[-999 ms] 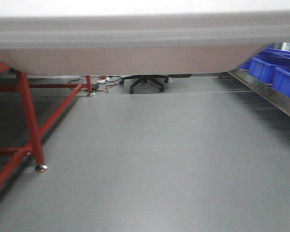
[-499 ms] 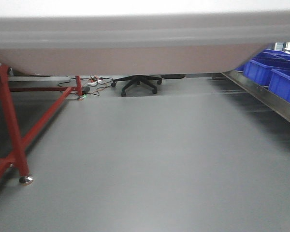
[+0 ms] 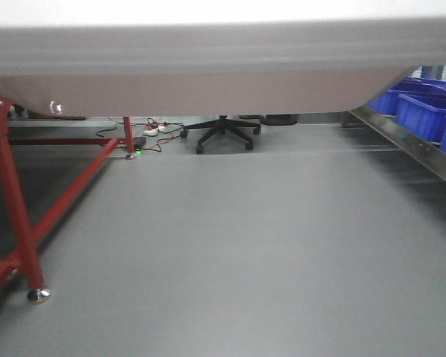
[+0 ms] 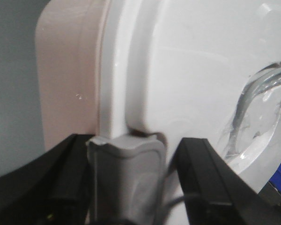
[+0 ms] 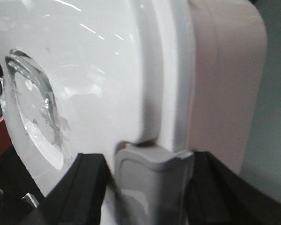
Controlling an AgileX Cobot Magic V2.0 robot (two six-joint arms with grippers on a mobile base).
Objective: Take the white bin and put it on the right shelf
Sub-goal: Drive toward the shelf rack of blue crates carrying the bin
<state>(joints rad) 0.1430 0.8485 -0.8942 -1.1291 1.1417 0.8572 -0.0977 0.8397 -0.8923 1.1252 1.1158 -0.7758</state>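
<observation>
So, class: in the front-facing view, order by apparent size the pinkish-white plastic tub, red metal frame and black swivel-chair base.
pinkish-white plastic tub (nearness inflates it)
red metal frame
black swivel-chair base

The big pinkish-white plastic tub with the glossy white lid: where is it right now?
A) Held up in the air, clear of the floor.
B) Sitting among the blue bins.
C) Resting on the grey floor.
A: in the front view the pinkish-white plastic tub spans the top of the picture, with bare grey floor open beneath it.
</observation>
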